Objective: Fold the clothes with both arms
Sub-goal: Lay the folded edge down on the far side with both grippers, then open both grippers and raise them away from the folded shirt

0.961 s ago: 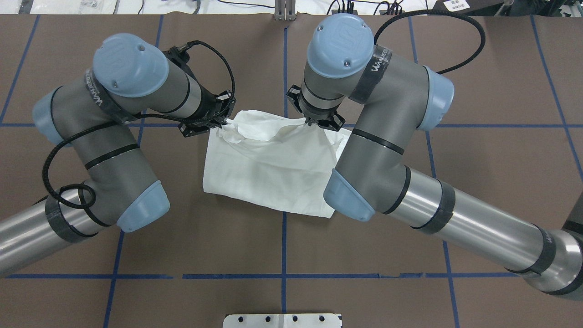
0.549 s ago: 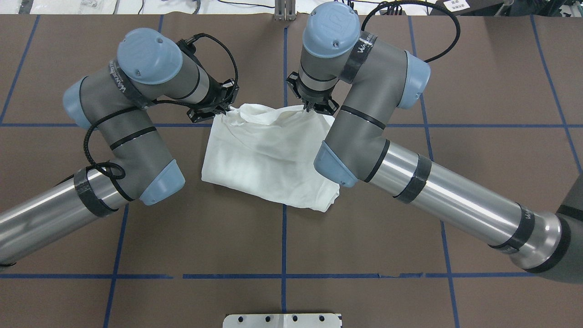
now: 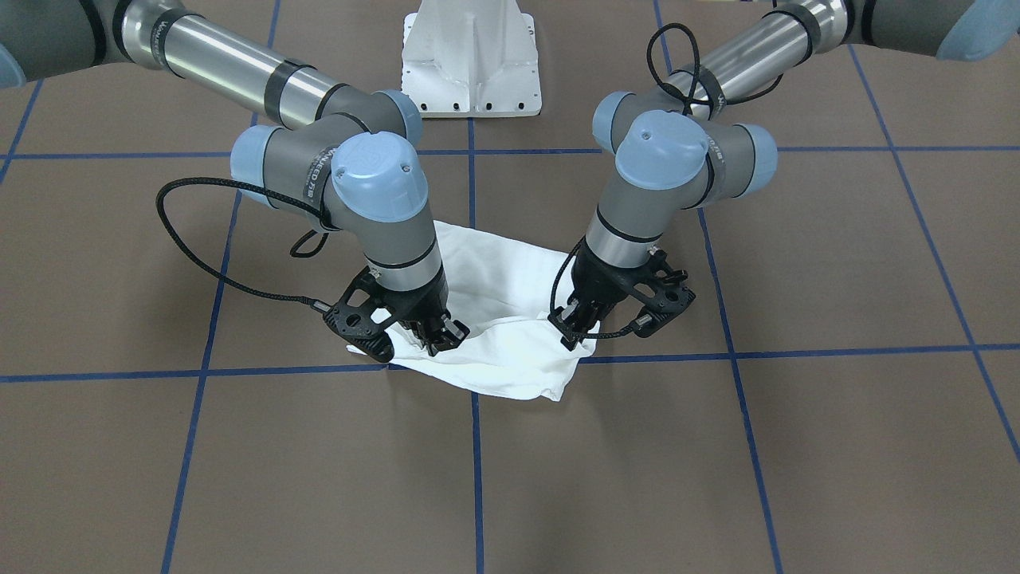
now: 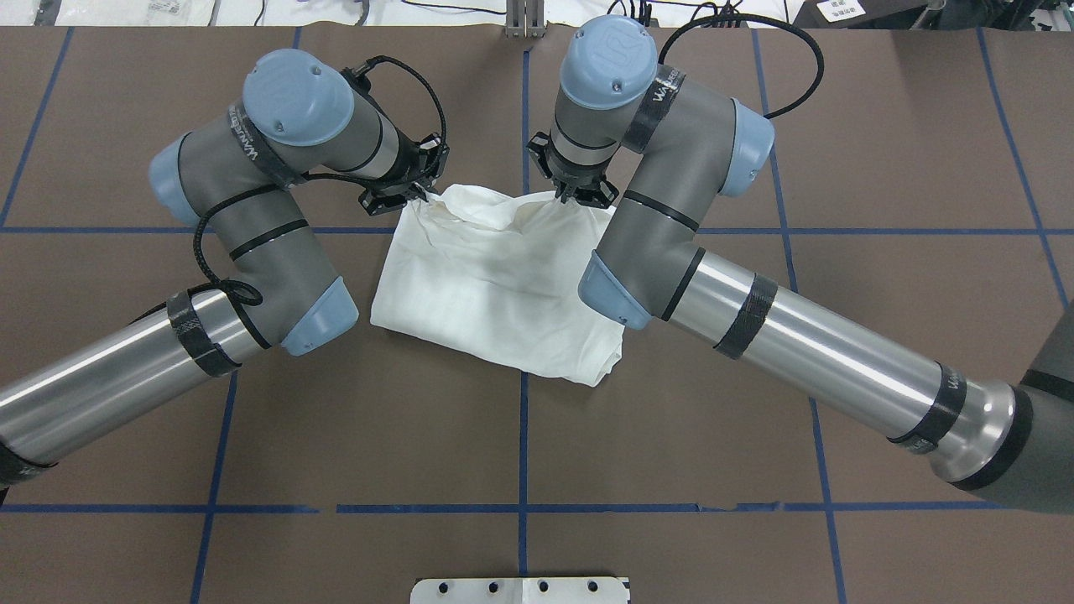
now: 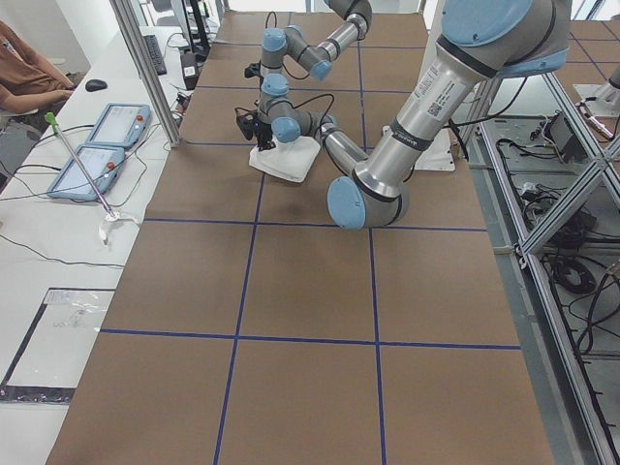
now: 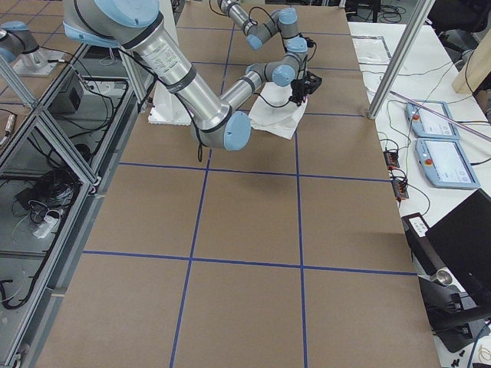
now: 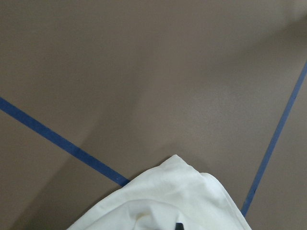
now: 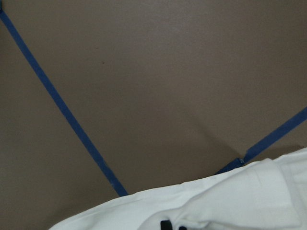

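The left gripper [image 4: 417, 193] and right gripper [image 4: 567, 195] each pinched a far corner of the white shirt [image 4: 495, 285].

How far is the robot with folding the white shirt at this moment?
Done: the shirt is already a compact, layered bundle, with no sleeve spread out on the table. In hand: the left gripper and right gripper each pinch a corner of its far edge, which is bunched. Left, probably: lay that edge flat, release, and smooth the wrinkles.

Overhead, front, two ends, wrists near shirt [image 4: 495, 285]
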Motion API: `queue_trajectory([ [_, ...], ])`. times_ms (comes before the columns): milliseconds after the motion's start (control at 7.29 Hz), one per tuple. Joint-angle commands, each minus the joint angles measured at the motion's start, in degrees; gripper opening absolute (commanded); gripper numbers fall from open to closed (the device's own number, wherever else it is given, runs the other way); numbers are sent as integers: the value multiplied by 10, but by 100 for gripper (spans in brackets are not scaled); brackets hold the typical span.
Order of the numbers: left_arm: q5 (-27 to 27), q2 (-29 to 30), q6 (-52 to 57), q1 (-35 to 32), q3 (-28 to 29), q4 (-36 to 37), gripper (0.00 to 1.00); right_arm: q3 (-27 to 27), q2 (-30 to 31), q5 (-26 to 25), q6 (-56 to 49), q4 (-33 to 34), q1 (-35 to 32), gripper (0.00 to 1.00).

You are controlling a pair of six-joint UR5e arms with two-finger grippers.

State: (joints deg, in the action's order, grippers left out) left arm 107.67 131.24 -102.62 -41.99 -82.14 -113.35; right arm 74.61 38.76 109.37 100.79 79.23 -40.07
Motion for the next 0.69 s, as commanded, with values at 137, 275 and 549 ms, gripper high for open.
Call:
queue_trajectory([
  [137,3,6,-12,-45,17,0,100,3,4,50,-5,-9,-29,100],
  [275,9,4,-5,-56,17,2,100,5,4,50,-7,-20,-28,100],
  [549,61,-41,103,-92,-17,8,100,16,10,53,-92,-33,-49,100],
])
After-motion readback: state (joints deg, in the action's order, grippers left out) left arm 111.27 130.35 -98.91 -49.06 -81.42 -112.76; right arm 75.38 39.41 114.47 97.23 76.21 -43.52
